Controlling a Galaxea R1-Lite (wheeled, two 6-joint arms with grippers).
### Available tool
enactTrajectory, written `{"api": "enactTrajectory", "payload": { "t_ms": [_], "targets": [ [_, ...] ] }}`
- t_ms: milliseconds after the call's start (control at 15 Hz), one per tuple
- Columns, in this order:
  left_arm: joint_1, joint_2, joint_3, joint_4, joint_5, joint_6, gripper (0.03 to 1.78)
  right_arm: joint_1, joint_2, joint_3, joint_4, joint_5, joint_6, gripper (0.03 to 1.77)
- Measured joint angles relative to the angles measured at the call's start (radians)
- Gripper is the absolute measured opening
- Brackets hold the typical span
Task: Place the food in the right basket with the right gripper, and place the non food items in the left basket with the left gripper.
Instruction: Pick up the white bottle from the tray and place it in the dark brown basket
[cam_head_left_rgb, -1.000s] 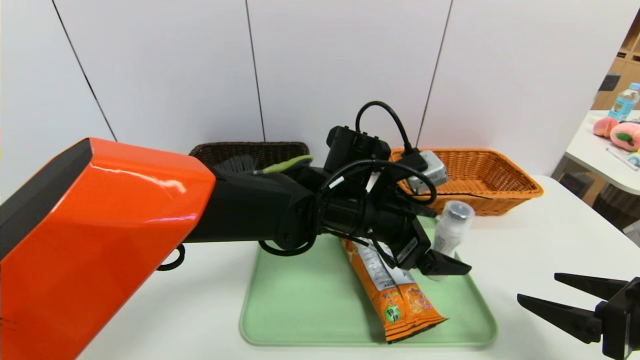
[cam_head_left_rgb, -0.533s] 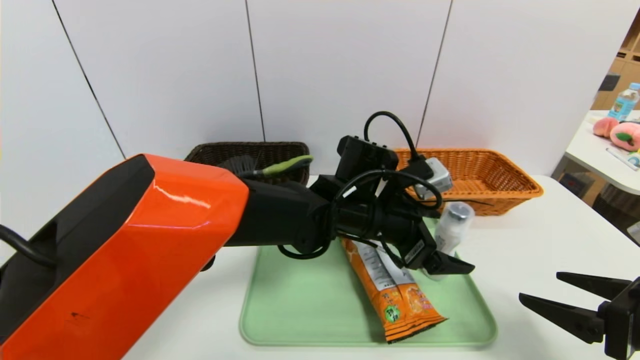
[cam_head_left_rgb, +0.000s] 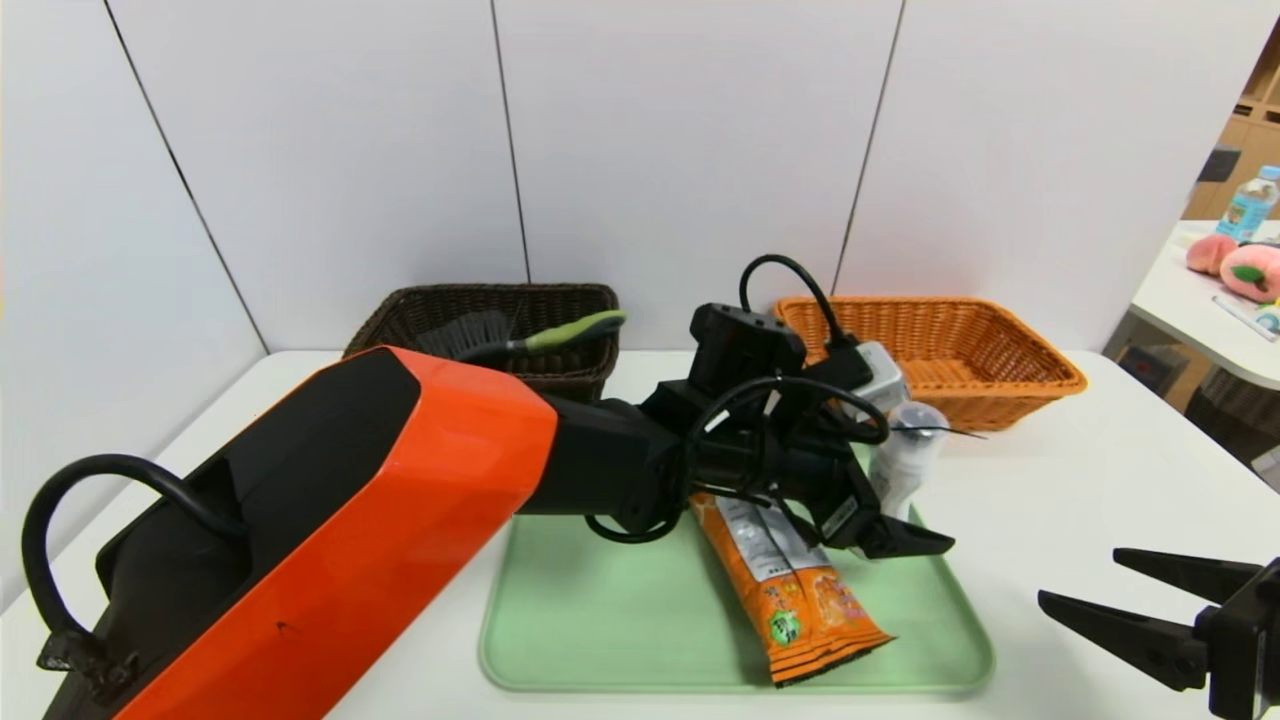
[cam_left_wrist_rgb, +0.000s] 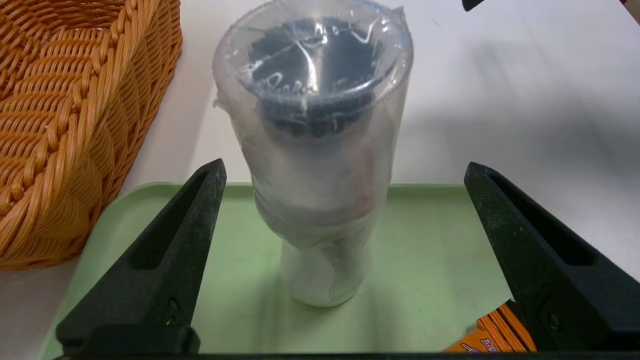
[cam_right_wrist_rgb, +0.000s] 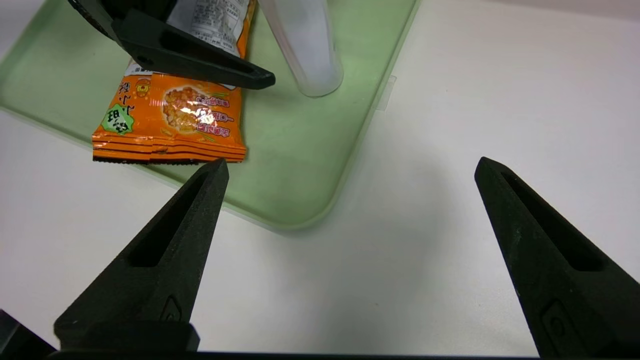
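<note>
Head view has my left gripper reaching across the green tray beside the snack packet, while its wrist view shows its fingers spread either side of the upright white bottle, not touching, and my right wrist view shows my right gripper spread wide over bare table.
</note>
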Motion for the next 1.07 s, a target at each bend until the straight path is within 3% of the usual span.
{"api": "enactTrajectory", "payload": {
  "t_ms": [667, 1067],
  "targets": [
    [-0.006, 0.035, -0.051, 0.003, -0.003, -0.008, 1.69, 0.000, -0.009, 0.011, -0.003, 0.002, 0.000, 1.70],
    [-0.012, 0.038, -0.054, -0.010, -0.002, -0.015, 0.88, 0.000, -0.011, 0.011, -0.003, 0.000, 0.000, 1.70]
  ]
}}
